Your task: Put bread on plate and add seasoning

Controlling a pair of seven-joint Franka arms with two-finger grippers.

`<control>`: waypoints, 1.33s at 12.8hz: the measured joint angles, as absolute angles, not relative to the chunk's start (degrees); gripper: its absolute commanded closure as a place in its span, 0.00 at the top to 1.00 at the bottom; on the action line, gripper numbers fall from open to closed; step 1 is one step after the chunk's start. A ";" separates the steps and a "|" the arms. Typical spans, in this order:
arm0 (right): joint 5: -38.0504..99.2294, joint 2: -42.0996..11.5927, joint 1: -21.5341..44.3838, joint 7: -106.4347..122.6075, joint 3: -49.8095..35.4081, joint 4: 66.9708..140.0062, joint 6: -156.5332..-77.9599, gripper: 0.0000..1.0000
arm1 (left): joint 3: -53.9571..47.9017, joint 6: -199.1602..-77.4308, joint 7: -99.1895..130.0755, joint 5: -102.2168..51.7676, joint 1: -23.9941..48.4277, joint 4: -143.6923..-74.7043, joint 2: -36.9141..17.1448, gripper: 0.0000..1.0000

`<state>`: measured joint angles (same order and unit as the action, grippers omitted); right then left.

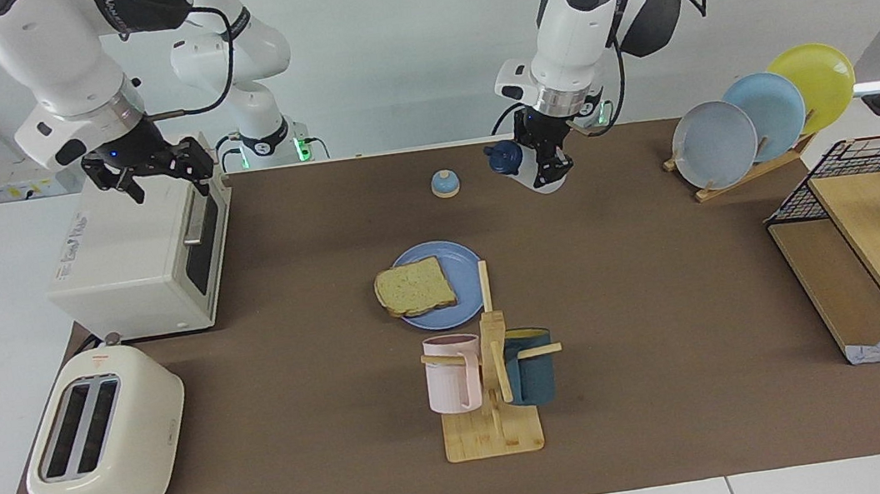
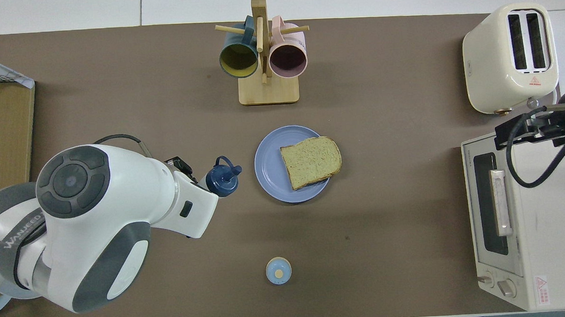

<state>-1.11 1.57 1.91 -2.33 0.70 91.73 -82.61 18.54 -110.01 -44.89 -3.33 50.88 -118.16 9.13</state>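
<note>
The bread (image 1: 414,287) lies flat on the medium-blue plate (image 1: 454,258) in the middle of the mat, its edge overhanging the rim toward the right arm's end; it also shows in the overhead view (image 2: 311,162) on the plate (image 2: 269,166). My left gripper (image 1: 545,160) is shut on the seasoning bottle (image 1: 505,158) and holds it tilted above the mat, with the navy cap (image 2: 222,179) pointing toward the plate. The bottle's white body is mostly hidden by the hand. My right gripper (image 1: 161,174) hangs open and empty over the toaster oven (image 1: 139,259).
A blue-and-tan bell (image 1: 445,183) stands nearer to the robots than the plate. A mug tree (image 1: 493,375) with two mugs stands farther out. A cream toaster (image 1: 103,443) sits beside the oven. A plate rack (image 1: 760,119) and a wire shelf (image 1: 876,244) stand at the left arm's end.
</note>
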 measured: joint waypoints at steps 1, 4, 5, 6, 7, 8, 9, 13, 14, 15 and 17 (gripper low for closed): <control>-1.11 1.62 1.91 -2.19 0.95 91.56 -82.61 1.00 | 18.54 -110.01 -44.89 -3.33 50.82 -118.16 9.13 0.00; -1.11 2.00 1.92 -1.55 1.70 91.16 -81.36 1.00 | 18.56 -110.00 -44.89 -3.32 50.74 -118.17 9.13 0.00; -1.11 2.39 1.92 -1.28 1.81 91.06 -81.06 1.00 | 18.57 -110.00 -44.89 -3.32 50.74 -118.17 9.14 0.00; -1.12 2.68 1.93 -1.09 1.81 91.00 -81.25 1.00 | 18.57 -110.00 -44.90 -3.31 50.74 -118.17 9.16 0.00; -1.14 2.64 1.94 -1.00 1.82 91.01 -81.49 1.00 | 18.57 -110.00 -44.90 -3.31 50.74 -118.17 9.18 0.00; -1.17 2.52 1.96 -0.96 1.81 91.06 -81.51 1.00 | 18.57 -110.00 -44.90 -3.30 50.73 -118.17 9.20 0.00; -1.25 2.41 1.98 -0.95 1.81 91.08 -81.51 1.00 | 18.58 -110.00 -44.90 -3.30 50.73 -118.17 9.21 0.00; -1.33 2.35 2.08 -0.31 1.69 91.07 -81.51 1.00 | 18.60 -110.00 -44.90 -3.29 50.71 -118.17 9.22 0.00; -0.93 2.35 2.13 -0.18 1.46 91.09 -81.47 1.00 | 18.60 -110.00 -44.90 -3.29 50.71 -118.17 9.22 0.00; 0.99 2.34 2.17 0.01 1.06 91.11 -81.19 1.00 | 18.60 -110.00 -44.90 -3.29 50.71 -118.17 9.22 0.00; 10.05 2.35 2.38 0.07 0.08 91.12 -80.41 1.00 | 18.60 -110.00 -44.90 -3.29 50.71 -118.17 9.22 0.00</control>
